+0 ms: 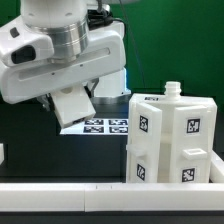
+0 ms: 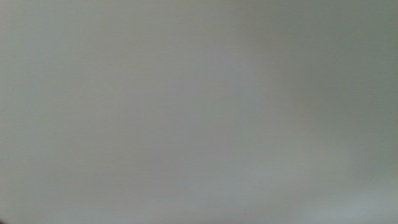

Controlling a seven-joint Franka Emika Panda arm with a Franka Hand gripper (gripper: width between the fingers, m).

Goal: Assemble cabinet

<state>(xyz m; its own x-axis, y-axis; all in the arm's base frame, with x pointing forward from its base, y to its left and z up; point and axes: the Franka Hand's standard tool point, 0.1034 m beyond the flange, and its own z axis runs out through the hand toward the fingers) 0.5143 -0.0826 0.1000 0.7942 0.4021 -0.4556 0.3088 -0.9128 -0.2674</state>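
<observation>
The arm [image 1: 55, 45] leans in from the top of the exterior view, its white wrist housing tilted downward, the end effector visible beneath it, and the wrist view shows only a featureless grey blur.

One cabinet [image 1: 170, 140], one marker board [image 1: 100, 126]

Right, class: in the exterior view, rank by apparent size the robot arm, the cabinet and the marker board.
1. Robot arm, largest, though it looks nearest the camera.
2. Cabinet.
3. Marker board, smallest, but partly hidden behind the arm and the cabinet, so its full extent is unclear.
</observation>
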